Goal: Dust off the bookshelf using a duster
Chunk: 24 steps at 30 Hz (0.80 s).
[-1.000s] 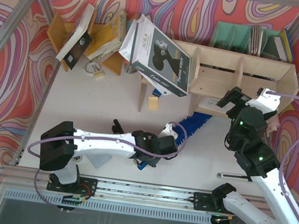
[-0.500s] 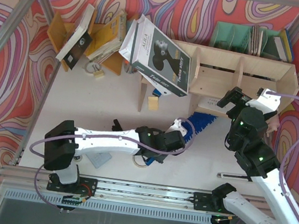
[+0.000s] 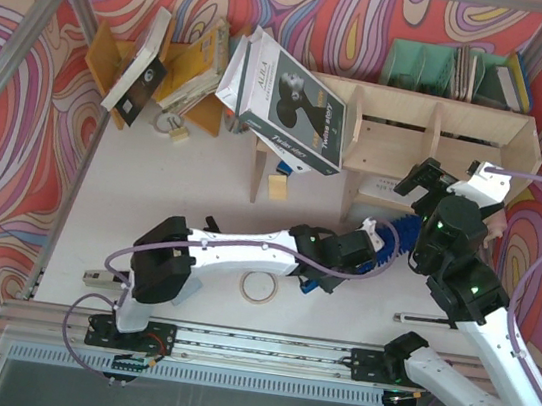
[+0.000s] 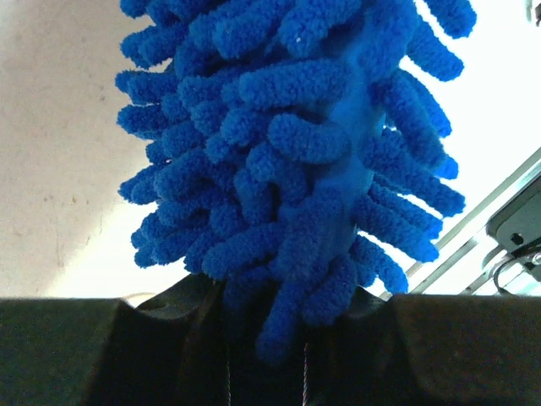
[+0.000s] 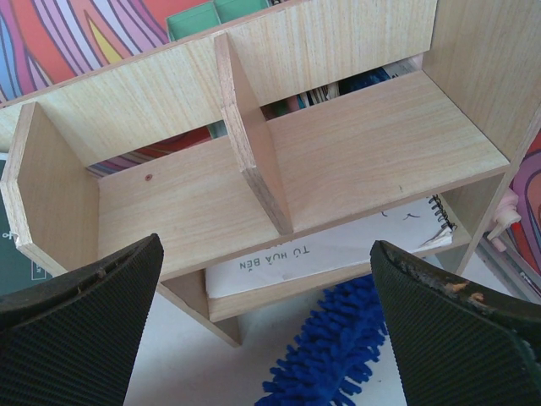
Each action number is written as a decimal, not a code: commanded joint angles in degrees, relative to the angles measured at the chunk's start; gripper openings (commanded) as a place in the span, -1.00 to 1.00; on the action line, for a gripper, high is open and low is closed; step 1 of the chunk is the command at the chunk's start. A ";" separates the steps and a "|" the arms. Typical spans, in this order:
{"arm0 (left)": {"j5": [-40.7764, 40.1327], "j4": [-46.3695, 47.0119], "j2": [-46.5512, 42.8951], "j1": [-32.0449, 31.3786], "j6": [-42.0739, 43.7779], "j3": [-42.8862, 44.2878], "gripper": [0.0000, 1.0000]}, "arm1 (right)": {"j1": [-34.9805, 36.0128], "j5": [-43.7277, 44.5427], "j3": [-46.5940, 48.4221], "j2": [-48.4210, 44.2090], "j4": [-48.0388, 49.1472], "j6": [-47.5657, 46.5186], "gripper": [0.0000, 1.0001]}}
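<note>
the left arm stretched rightward across the white table (image 3: 182, 191), with the left gripper (image 3: 374, 246) on the duster (image 3: 404, 232). the duster's blue fluff lay low before the bookshelf (image 3: 462, 139), just beside the right arm. the right gripper (image 3: 418, 175) hovered at the shelf's front edge. a tape roll (image 3: 259, 285) lay near the left arm.

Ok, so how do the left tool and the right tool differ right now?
The left tool is shut on the duster, while the right tool is open and holds nothing. The left tool's camera sees mostly blue fluff. The right tool faces the bookshelf's upper compartments. Both have dark fingers.
</note>
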 commanded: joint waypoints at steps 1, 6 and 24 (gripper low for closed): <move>2.19 2.69 2.89 -0.29 3.90 5.39 -1.00 | 0.07 1.22 0.48 -0.49 0.15 -0.53 0.97; 4.31 -0.06 6.23 -0.28 5.04 7.61 -1.00 | 0.08 1.57 0.57 -0.34 0.38 -0.88 0.97; 1.55 -5.31 0.74 -2.62 7.13 3.11 -1.00 | 0.03 1.71 -0.09 0.11 1.33 -1.45 0.97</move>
